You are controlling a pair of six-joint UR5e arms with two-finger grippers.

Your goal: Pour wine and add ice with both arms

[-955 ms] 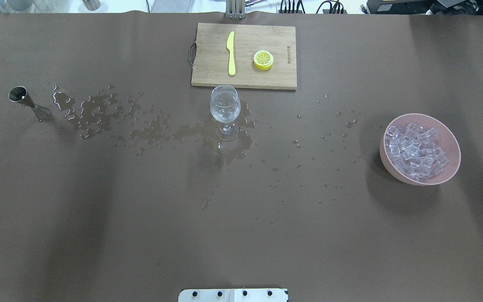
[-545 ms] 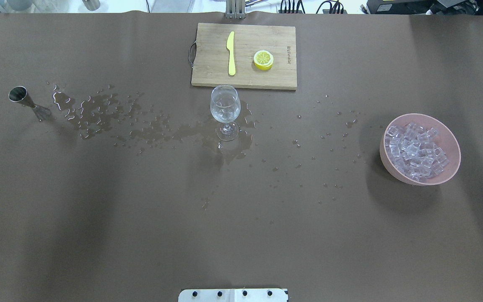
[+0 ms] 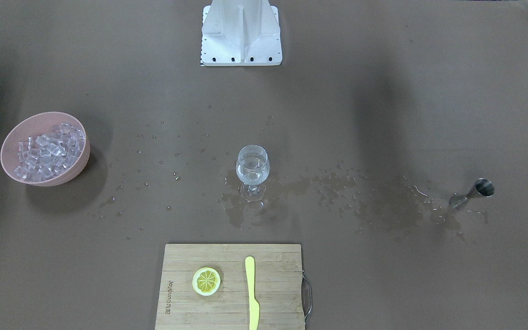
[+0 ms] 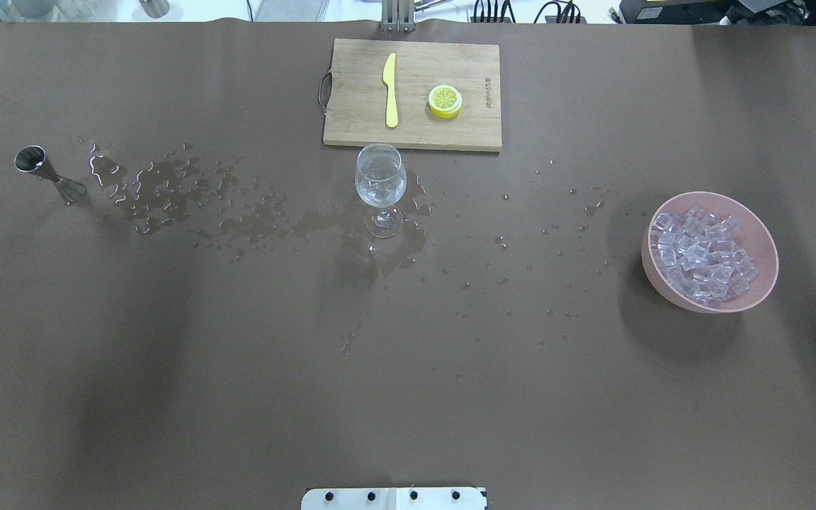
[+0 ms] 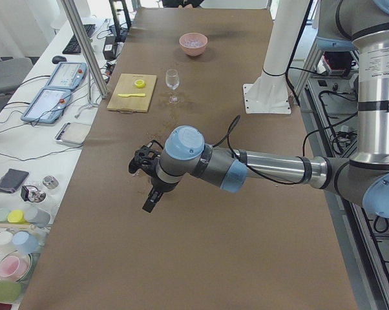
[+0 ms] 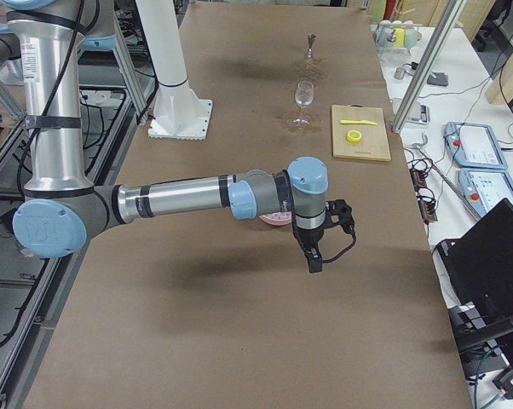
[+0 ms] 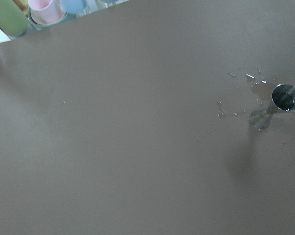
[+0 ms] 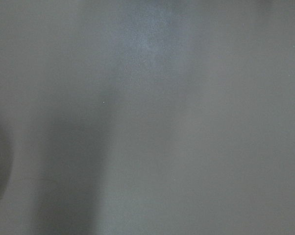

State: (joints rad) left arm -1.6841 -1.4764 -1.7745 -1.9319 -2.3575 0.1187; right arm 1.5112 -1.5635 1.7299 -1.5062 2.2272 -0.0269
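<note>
A clear stemmed glass (image 4: pixel 380 177) stands mid-table in a puddle, just in front of the cutting board; it also shows in the front view (image 3: pixel 252 167). It holds a little clear wine (image 3: pixel 252 175). A pink bowl (image 4: pixel 764 237) at the right holds heaped ice (image 4: pixel 702 256). A steel jigger (image 4: pixel 40 166) stands at the far left and shows in the left wrist view (image 7: pixel 281 102). My left gripper (image 5: pixel 149 203) hangs above the table near the jigger's end. My right gripper (image 6: pixel 314 262) hangs near the bowl's end. I cannot tell whether either is open.
A wooden cutting board (image 4: pixel 351 113) at the back carries a yellow knife (image 4: pixel 389 88) and a lemon slice (image 4: pixel 445 100). Spilled liquid (image 4: pixel 167 191) runs from the jigger to the glass, with droplets toward the bowl. The white base block (image 3: pixel 241 32) stands at the robot's edge.
</note>
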